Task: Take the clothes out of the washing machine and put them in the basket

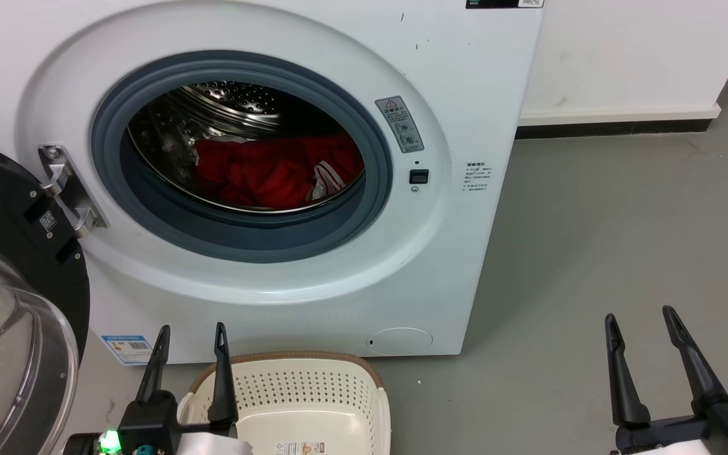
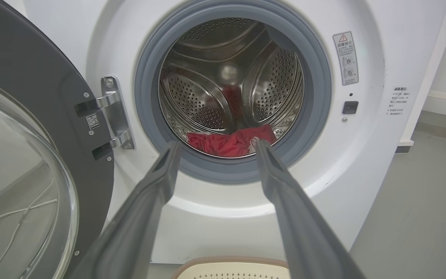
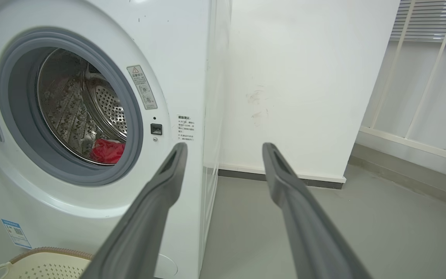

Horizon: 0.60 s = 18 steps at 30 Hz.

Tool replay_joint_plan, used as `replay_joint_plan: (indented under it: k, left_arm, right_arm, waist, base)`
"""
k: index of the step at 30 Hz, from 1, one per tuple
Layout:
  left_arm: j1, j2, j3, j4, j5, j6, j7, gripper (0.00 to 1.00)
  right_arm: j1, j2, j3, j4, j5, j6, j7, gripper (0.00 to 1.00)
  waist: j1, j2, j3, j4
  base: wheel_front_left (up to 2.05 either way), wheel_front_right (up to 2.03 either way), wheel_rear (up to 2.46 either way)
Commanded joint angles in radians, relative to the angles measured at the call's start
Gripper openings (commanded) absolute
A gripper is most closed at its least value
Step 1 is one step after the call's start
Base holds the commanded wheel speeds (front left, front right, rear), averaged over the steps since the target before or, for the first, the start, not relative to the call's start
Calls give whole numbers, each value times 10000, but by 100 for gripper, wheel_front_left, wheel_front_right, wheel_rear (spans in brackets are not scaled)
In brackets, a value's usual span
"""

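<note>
Clothes (image 1: 275, 170) lie low in the drum (image 1: 231, 101), dead ahead of the left gripper (image 1: 191, 328) — spread, empty. Right gripper (image 1: 639, 314), also spread, points past the machine (image 1: 465, 63) — left is nearer.

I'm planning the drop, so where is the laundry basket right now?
In the head view the basket sits on the floor directly in front of the washing machine, below its open porthole, at lower centre by the left claw.
</note>
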Motion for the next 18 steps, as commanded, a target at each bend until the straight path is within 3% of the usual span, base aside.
replay_joint_plan:
  k: [1, 6, 18]
  left_arm:
    - [15, -14, 46, 48, 61, -29, -28, 100]
    - [-334, -13, 165, 300, -101, -114, -28, 100]
    - [-2592, 291, 900, 2187, -241, -936, -26, 100]
  right_arm:
    - [21, -26, 12, 15, 81, -7, -21, 100]
    - [-90, -25, 77, -11, 85, -7, -21, 100]
    - [-651, -20, 226, -183, 21, -7, -21, 100]
  waist:
    - [0, 0, 22, -19]
    - [0, 0, 152, -156]
    - [0, 0, 1225, -914]
  base:
    - [0, 0, 0]
    - [0, 0, 0]
    - [0, 0, 0]
